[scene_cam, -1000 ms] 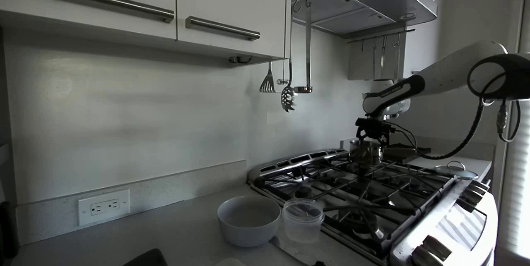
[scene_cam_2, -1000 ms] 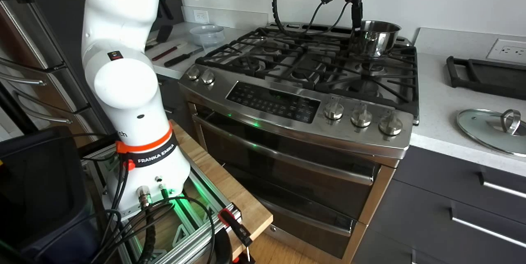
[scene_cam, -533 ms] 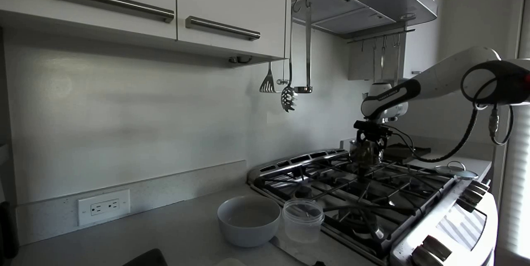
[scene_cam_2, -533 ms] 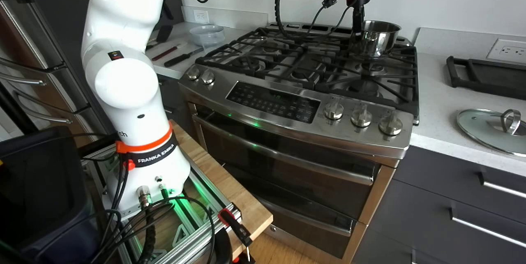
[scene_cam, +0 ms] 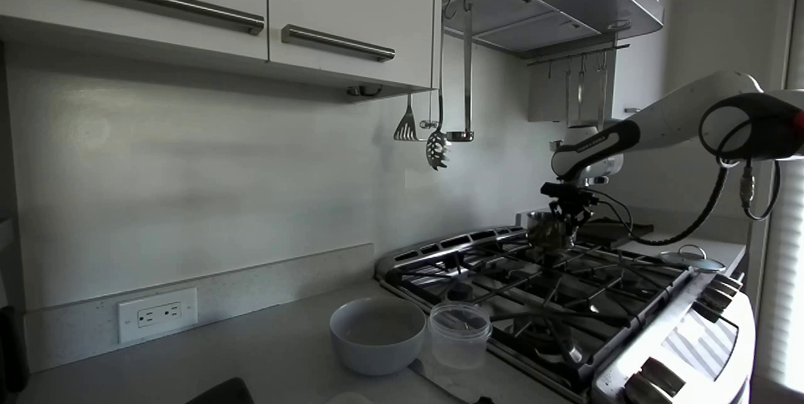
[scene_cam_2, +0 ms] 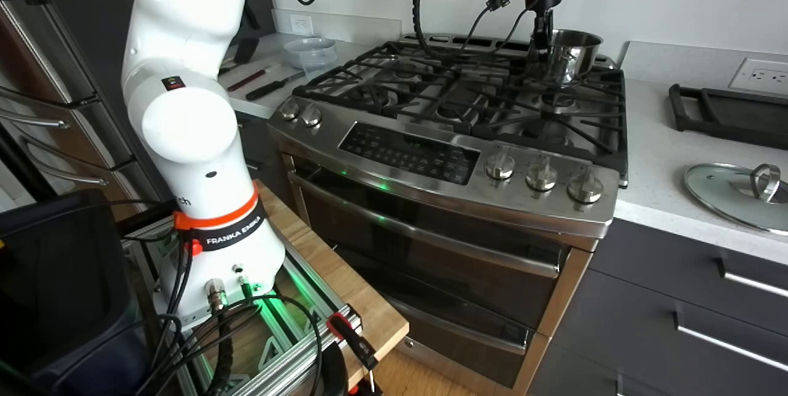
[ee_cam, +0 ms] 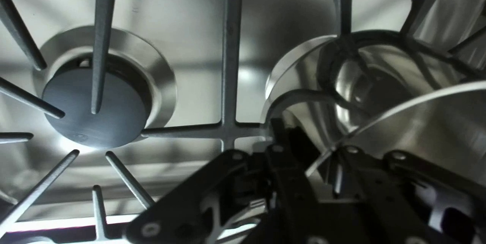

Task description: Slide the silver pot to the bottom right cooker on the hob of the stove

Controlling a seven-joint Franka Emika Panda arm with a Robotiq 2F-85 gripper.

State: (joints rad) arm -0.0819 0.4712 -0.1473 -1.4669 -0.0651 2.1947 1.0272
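Grip just taken, slide still to come

Gripper [ee_cam: 317,149]: jaws drawn in vs 0.5 s ago, look clamped on edge of silver pot [scene_cam_2: 572,57], one in, one out. Pot's shifted a touch w/ it, toward back of stove [scene_cam_2: 480,202]; sits at stove's back R. Target cooker [scene_cam_2: 548,131] = stove's front R, so shift's prob. grip settling, not progress. Next: drag fwd, keep level. Lid [scene_cam_2: 726,193] R of stove, on bench [scene_cam_2: 652,143].

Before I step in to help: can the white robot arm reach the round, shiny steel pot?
Probably yes: its black gripper straddles the rim of the pot; nothing visible blocks it.
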